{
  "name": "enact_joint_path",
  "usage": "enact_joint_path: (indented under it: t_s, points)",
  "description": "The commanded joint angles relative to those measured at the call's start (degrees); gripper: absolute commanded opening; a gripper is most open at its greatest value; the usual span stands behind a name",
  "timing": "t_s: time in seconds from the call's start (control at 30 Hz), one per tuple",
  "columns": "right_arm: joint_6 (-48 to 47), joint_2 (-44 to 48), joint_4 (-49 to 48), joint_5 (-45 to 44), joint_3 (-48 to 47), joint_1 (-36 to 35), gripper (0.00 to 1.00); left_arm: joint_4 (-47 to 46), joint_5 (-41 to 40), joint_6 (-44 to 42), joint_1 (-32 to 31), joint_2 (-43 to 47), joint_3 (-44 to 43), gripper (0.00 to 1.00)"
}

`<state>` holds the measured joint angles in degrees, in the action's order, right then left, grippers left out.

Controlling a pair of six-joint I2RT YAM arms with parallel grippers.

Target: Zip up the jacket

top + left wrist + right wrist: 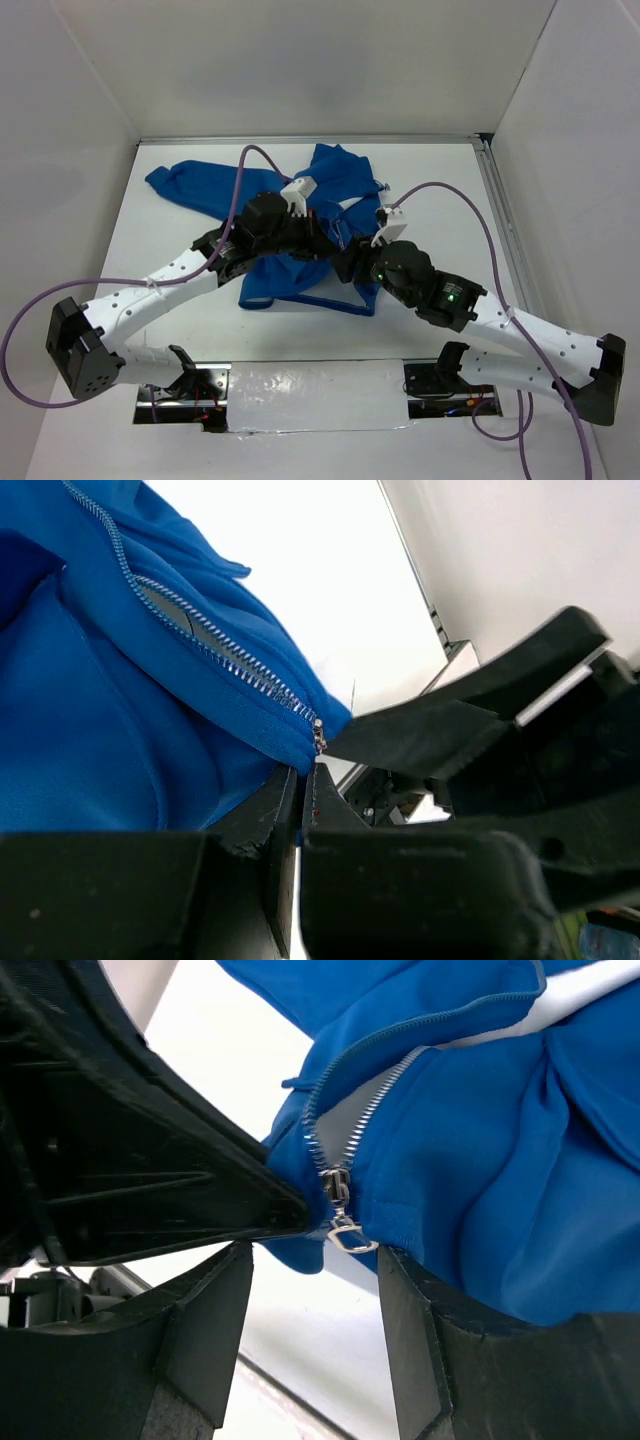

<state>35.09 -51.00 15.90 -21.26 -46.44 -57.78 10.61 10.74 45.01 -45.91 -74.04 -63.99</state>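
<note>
The royal-blue jacket [335, 172] lies crumpled in the middle of the table, its front partly open with white lining showing. My left gripper [335, 250] is shut on the jacket's bottom hem [285, 745], just beside the foot of the pale zipper [215, 650]. My right gripper [312, 1255] is open. Its fingers [415, 1330] stand on either side of the silver zipper pull [346, 1236], just below it and not touching it. The slider [335, 1185] sits at the bottom of the zipper. The teeth above it are parted. The left gripper also shows in the right wrist view [150, 1160], holding the hem.
The white table [180, 330] has white walls on three sides and a metal rail [505, 230] along its right edge. Purple cables [240, 180] loop over both arms. A jacket sleeve [175, 182] stretches to the back left.
</note>
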Motion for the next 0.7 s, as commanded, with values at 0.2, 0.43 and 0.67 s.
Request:
enact_joint_path:
  t_s: [0.2,0.43,0.67]
  points:
    - [-3.2,-0.3,-9.7,8.2,2.8,7.2,0.59,-1.8,2.5,-0.6,0.0,2.2,-0.3,0.0]
    - [-5.8,-1.2,-10.2,5.8,3.0,6.9,0.53,-1.6,3.8,-1.0,0.0,1.4,-1.1,0.0]
    - [-8.6,-5.2,-7.1,-1.7,0.7,4.6,0.51,-0.9,4.2,-1.9,0.0,0.5,-2.4,0.0]
